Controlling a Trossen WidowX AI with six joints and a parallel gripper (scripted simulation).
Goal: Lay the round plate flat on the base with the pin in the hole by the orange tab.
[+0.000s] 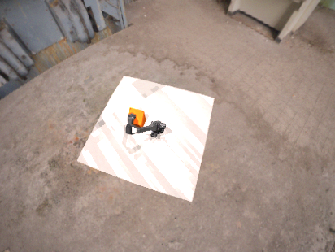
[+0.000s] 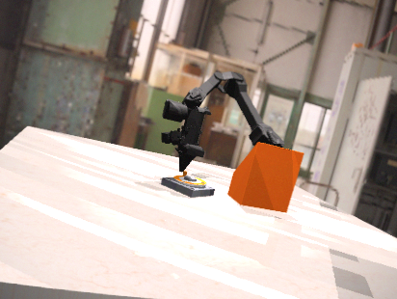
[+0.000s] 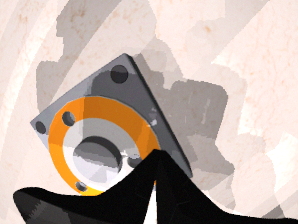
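Note:
The round plate with an orange outer ring and pale middle lies over the post on the square dark grey base. Small round holes show in the plate. Its orange tab stands up at the rim in the exterior view; the fingers hide it in the wrist view. I cannot make out the pin or tell how level the plate lies. My gripper is shut and empty, pointing down, its tips just above or at the tab; contact cannot be told. In the top view the arm hides the plate.
An orange faceted block stands beside the plate's base, by the foot of the arm. The pale table top carries them, striped with light and shadow.

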